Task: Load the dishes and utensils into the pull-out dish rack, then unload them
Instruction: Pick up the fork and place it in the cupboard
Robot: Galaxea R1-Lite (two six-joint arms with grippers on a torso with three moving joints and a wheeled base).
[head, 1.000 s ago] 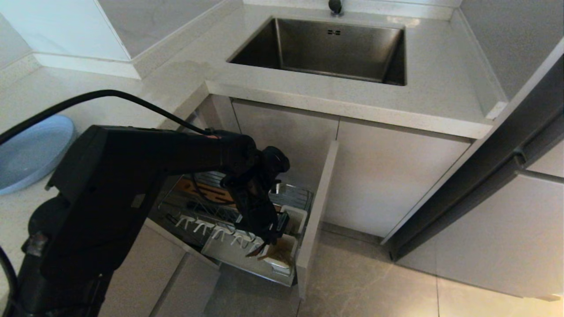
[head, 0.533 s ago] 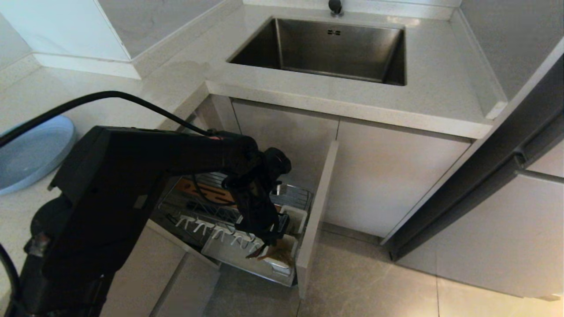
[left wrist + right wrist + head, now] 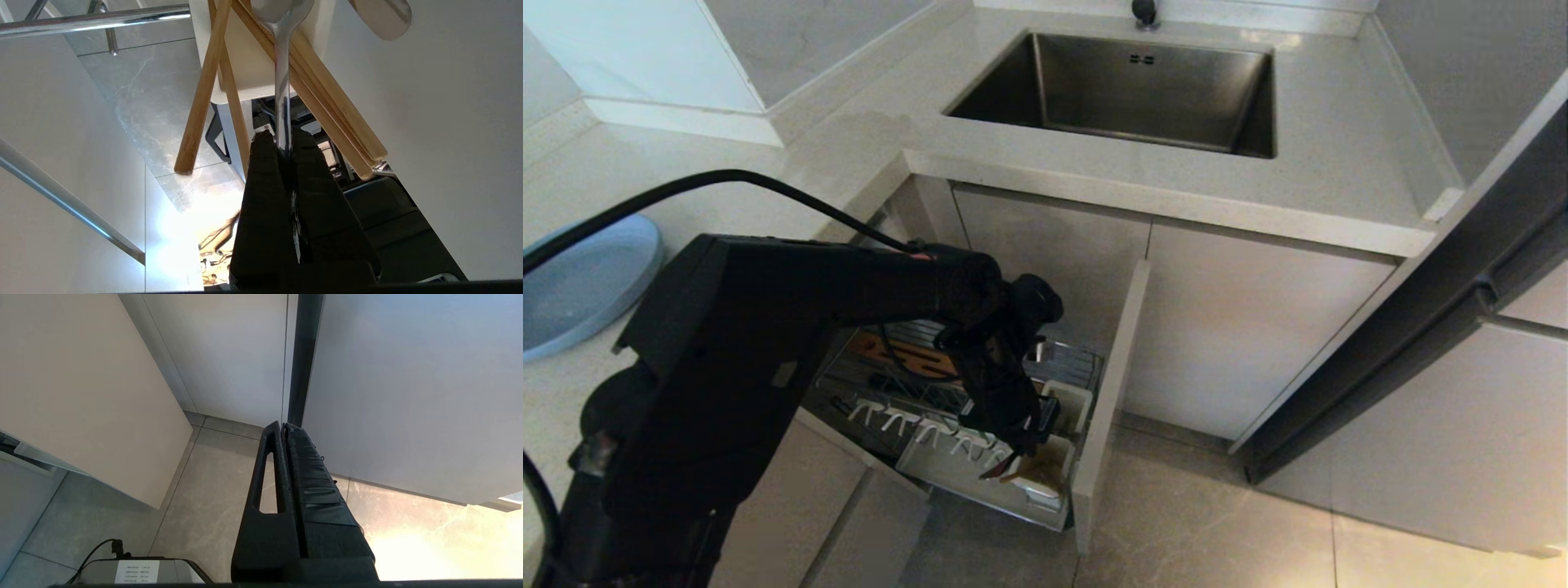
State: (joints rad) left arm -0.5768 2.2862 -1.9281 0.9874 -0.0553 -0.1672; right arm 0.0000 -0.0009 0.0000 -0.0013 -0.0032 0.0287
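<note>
**Left end effector clamped on the spoon at the utensil cup**

The left end effector [image 3: 284, 141] reaches down into the pull-out dish rack [image 3: 980, 392], which stands drawn out from the cabinet under the left counter. Its fingers are clenched on the handle of the silver spoon [image 3: 282, 81], seen clearly in the left wrist view, where the two black pads press the thin metal stem between them. The bowl of the spoon lies toward the white utensil cup [image 3: 245, 77] at the front corner of the rack, just behind the beige front panel [image 3: 1107, 408].

The wooden chopsticks [image 3: 327, 118] stand in the same cup, leaning crosswise on either side of the spoon; several sticks are visible, one [image 3: 202, 94] tilted away from the others. The spoon's handle runs between them, and whether it touches them cannot be told.

In the head view a row of white prongs [image 3: 915, 425] and the wooden slotted strip [image 3: 907, 355] show inside the wire basket beside the arm. The pale-blue plate [image 3: 580, 286] lies flat on the desk [image 3: 1323, 163] at the robot's far left, well apart from the rack.

The right end effector [image 3: 284, 430] hangs low over the tiled floor [image 3: 212, 498] near the cabinet doors, its fingers pressed together with nothing between them.
</note>
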